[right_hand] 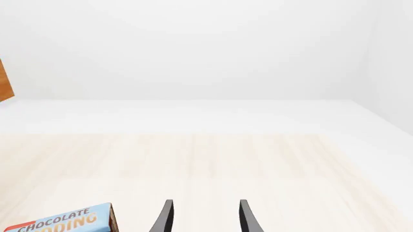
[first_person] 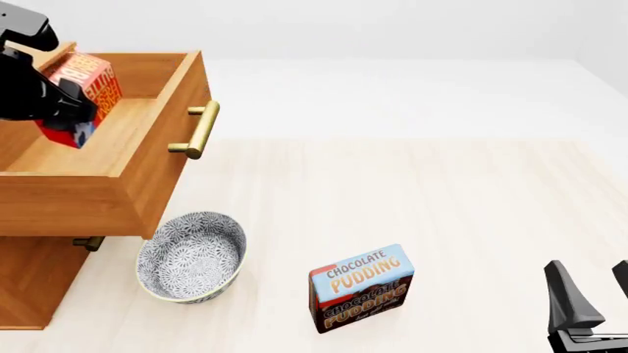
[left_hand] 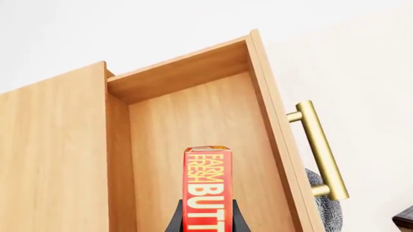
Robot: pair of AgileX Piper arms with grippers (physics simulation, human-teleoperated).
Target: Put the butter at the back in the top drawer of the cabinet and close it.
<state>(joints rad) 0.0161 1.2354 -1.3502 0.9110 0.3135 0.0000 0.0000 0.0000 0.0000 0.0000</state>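
The butter (first_person: 87, 92) is a small red and orange box held in my left gripper (first_person: 69, 103), which is shut on it above the open top drawer (first_person: 128, 158) of the cabinet (first_person: 34, 276). In the left wrist view the butter (left_hand: 207, 188) stands on end between the dark fingers (left_hand: 174, 223), over the drawer's bare wooden floor (left_hand: 206, 116). The brass handle (left_hand: 319, 150) sticks out from the drawer front. My right gripper (first_person: 593, 294) hangs open at the near right of the table, with nothing between its fingers (right_hand: 162, 217).
A patterned grey bowl (first_person: 191, 256) sits on the table just below the pulled-out drawer. A blue and brown chocolate pudding box (first_person: 361, 288) stands in the near middle. A lower drawer handle (first_person: 88, 242) peeks out under the top drawer.
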